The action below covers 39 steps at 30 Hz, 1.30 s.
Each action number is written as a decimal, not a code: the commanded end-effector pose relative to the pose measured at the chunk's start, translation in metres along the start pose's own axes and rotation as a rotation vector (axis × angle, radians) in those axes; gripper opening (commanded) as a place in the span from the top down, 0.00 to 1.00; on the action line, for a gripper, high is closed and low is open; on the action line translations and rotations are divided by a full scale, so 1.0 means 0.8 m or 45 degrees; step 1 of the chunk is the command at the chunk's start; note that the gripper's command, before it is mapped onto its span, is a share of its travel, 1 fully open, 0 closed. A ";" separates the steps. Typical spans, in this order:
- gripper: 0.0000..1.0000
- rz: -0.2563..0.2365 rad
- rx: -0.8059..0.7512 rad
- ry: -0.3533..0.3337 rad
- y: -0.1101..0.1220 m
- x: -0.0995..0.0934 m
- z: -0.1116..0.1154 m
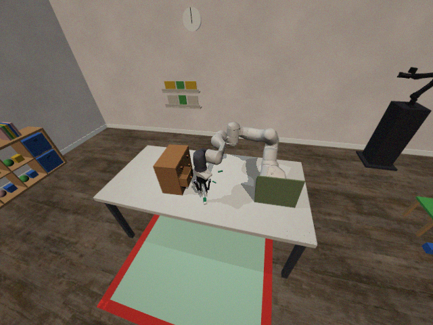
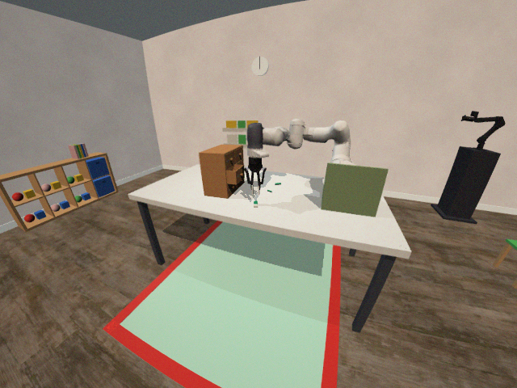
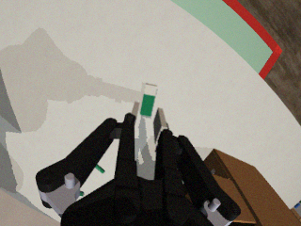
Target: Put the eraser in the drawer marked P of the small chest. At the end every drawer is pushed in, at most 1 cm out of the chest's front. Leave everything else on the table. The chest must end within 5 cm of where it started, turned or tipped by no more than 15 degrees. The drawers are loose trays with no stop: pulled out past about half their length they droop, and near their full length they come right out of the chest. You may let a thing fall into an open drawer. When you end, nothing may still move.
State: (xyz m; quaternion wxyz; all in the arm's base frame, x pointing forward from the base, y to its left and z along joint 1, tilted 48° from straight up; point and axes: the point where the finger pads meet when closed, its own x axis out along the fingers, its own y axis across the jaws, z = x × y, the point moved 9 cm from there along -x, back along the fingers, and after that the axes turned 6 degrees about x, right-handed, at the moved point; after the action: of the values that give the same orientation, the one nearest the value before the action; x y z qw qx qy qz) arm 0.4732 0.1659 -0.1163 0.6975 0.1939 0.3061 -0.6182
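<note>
The eraser [image 1: 204, 200] [image 2: 255, 203] [image 3: 149, 102], a small white block with a green band, lies on the white table [image 1: 244, 220] [image 2: 292, 225] in front of the chest. My gripper [image 1: 202, 191] [image 2: 254, 192] [image 3: 146, 112] points down just above it. Its fingers stand a narrow gap apart with nothing between them, and the eraser shows just past the fingertips in the wrist view. The small brown chest [image 1: 171, 168] [image 2: 215, 169] [image 3: 251, 195] stands close on the left of the gripper. One of its drawers [image 1: 185, 177] [image 2: 236, 175] sticks out a little. I cannot read the drawer marks.
Two small green bits [image 1: 220, 171] [image 1: 214, 181] [image 2: 277, 183] [image 2: 269, 191] lie on the table behind the gripper. An upright green board [image 1: 277, 191] [image 2: 352, 190] stands to the right, before the arm's base. The table's front edge is near the eraser.
</note>
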 end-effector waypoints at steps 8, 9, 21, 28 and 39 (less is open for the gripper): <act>0.80 0.002 -0.103 0.002 0.002 0.001 -0.002; 0.80 0.002 -0.103 0.002 0.002 0.001 -0.002; 0.77 0.002 -0.103 0.002 0.002 0.001 -0.002; 0.77 0.002 -0.103 0.002 0.002 0.001 -0.002; 0.77 0.002 -0.103 0.002 0.002 0.001 -0.002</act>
State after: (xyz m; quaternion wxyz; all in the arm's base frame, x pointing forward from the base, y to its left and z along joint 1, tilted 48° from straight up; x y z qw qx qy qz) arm 0.4742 0.1658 -0.1177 0.7037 0.1677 0.3296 -0.6066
